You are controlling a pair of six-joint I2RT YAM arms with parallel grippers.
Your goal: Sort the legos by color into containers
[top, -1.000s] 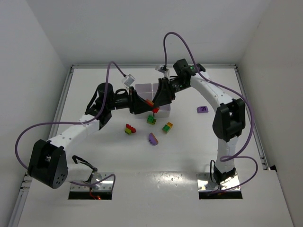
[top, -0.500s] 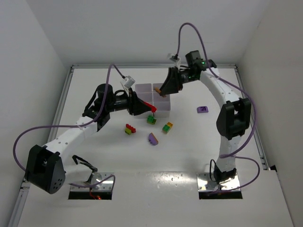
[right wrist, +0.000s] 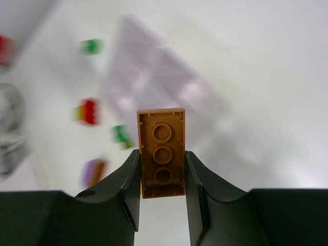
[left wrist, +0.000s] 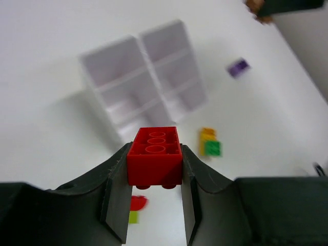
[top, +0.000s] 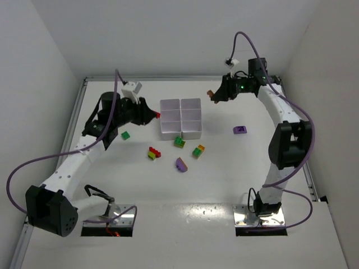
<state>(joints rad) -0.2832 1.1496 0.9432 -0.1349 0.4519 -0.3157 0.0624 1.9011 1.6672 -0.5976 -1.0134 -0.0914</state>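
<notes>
The white six-compartment tray (top: 180,117) stands at mid-table; no brick shows inside it. My left gripper (top: 156,115) is shut on a red brick (left wrist: 155,163), held in the air just left of the tray (left wrist: 143,84). My right gripper (top: 212,95) is shut on an orange-brown brick (right wrist: 161,152), raised to the right of and behind the tray (right wrist: 164,87). Loose on the table are a green brick (top: 125,135), a red-yellow clump (top: 153,152), a green clump (top: 179,142), a yellow-green clump (top: 198,150) and two purple bricks (top: 181,164) (top: 240,129).
White walls enclose the table on the left, back and right. Purple cables loop above both arms. The loose bricks lie in front of the tray, between the two arms; one purple brick lies apart at the right.
The two grippers were close together over the tray's front edge. They have drawn apart: the left back to the left with the red brick, the right up and to the right with the orange-brown brick.
</notes>
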